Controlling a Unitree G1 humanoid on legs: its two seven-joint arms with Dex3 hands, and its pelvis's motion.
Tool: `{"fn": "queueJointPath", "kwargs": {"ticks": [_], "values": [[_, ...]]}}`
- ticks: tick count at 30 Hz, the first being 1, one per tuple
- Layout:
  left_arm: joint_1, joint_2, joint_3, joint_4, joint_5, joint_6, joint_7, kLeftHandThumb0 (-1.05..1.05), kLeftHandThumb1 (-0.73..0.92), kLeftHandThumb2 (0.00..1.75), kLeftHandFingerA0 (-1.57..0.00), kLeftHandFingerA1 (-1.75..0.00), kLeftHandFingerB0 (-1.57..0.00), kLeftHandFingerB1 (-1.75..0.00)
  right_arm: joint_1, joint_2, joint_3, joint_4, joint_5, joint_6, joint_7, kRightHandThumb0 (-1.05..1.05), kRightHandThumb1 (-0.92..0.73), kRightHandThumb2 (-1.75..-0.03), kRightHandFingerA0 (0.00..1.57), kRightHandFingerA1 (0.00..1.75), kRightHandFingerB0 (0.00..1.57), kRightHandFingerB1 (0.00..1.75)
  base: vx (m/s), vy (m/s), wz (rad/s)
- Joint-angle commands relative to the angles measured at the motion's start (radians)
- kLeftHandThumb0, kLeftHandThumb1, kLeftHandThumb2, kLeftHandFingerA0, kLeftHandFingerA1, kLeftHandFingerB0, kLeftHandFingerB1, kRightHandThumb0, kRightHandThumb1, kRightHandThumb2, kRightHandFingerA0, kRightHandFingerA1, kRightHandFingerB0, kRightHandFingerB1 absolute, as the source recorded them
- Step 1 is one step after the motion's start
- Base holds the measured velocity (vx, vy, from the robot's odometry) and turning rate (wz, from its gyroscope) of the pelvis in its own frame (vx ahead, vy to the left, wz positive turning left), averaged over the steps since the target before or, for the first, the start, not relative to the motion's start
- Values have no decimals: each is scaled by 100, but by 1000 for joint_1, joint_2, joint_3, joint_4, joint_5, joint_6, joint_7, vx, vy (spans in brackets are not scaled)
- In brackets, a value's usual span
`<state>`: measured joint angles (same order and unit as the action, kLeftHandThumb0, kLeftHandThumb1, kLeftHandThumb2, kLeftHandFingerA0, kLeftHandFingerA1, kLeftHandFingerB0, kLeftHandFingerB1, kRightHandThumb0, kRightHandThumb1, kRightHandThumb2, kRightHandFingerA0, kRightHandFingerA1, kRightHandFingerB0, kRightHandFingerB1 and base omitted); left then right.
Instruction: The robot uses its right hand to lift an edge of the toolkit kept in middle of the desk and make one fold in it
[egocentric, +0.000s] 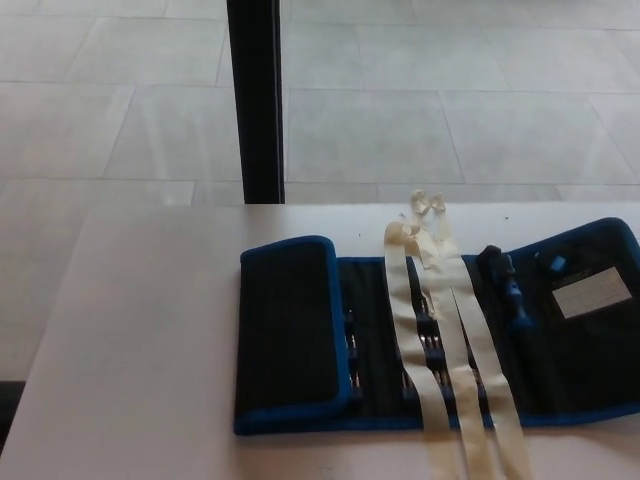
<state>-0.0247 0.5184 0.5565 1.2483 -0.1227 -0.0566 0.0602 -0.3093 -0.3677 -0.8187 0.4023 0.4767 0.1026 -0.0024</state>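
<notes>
Surroundings: a pale, smooth-topped desk (150, 340) fills the lower half of the head view. Beyond its far edge lies a floor of large light-grey tiles (440, 110) with thin grout lines and a soft sheen. A black upright post (255, 100), straight and flat-sided, rises from behind the desk's far edge to the top of the frame, standing just behind the toolkit's left end.

Principal item: toolkit (440, 330), a black fabric roll-up case bound in bright blue piping, lying flat on the desk, centre to right, its right end running past the picture's edge. Its left end is a plain black flap (290, 335), rectangular with rounded corners, folded over onto the case so that it covers the left part of the interior. The open interior shows rows of small dark tools (428, 335) held in elastic loops; their kinds are too small to tell. A blue-handled tool (512, 295) sits towards the right, beside a pale rectangular label (590, 293).

Overlying: three cream ribbon ties (450, 350), flat and slightly crumpled, knotted at the far edge of the case, trailing across the interior and off the picture's bottom edge.

Robot hands: neither is visible; whether their fingers are spread or pressed together cannot be told.
</notes>
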Motion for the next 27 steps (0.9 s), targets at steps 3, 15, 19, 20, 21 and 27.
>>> {"fn": "queueJointPath", "kwargs": {"ticks": [3, 15, 19, 20, 21, 27], "values": [[2, 36, 7, 21, -27, -10, 23, -58, 79, 63, -70, -68, -56, -55, 161, 72, 258, -212, -5, 295, 47, -72, -83, -65, 58, 41, 46, 39, 0, 0, 0], [-7, 37, 17, 27, -36, -8, 37, -58, 78, 63, -71, -70, -56, -55, 153, 19, 374, -112, -39, 326, 62, -70, -84, -65, 60, 46, 42, 40, 0, 0, 0], [0, 41, 1, 24, -28, -15, 32, -58, 80, 63, -70, -68, -58, -57, 172, -4, 420, -97, -58, 348, 93, -68, -69, -103, 50, 60, 34, 53, 0, 0, 0], [-1, 41, 5, 28, -32, -14, 29, -59, 79, 63, -70, -67, -58, -55, 175, -6, 432, -82, -65, 344, 102, -68, -87, -66, 56, 48, 40, 42, 0, 0, 0], [-4, 41, 3, 30, -32, -11, 32, -59, 79, 63, -71, -66, -58, -54, 180, -9, 443, -69, -77, 344, 99, -68, -87, -66, 58, 48, 41, 41, 0, 0, 0], [-1, 46, -9, 28, -29, -12, 21, -59, 79, 63, -71, -68, -60, -57, 174, -12, 477, -13, -100, 327, 113, -68, -88, -67, 56, 49, 42, 43, 0, 0, 0]]}}
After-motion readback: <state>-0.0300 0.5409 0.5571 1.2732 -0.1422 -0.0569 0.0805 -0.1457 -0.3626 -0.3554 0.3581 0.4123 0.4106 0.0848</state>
